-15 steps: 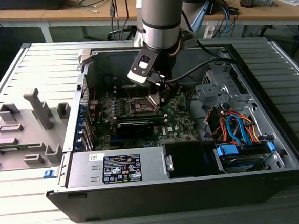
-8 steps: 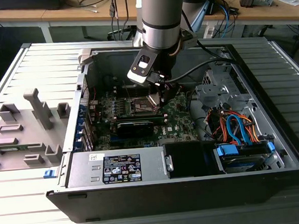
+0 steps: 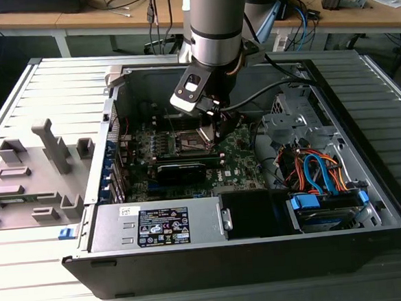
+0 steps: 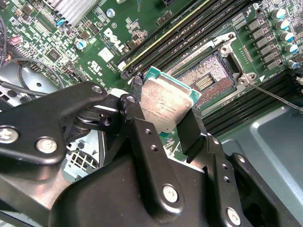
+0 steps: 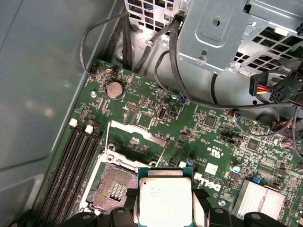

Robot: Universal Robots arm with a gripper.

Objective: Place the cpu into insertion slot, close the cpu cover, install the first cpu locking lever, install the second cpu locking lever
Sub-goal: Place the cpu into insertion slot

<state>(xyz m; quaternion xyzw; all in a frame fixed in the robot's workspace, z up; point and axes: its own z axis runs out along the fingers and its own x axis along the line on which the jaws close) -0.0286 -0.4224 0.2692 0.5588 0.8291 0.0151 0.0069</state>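
Clamps small silver-topped square cpu (image 4: 163,106) in black hand (image 4: 163,124), seemingly above empty dark square insertion slot (image 4: 208,78), unseated.

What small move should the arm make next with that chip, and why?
Probably slide the cpu sideways until it is squarely over the insertion slot. The gripper is clamped on the chip, which in both wrist views hangs off to one side of the socket. The socket's contacts lie bare, with the cpu cover lifted open.
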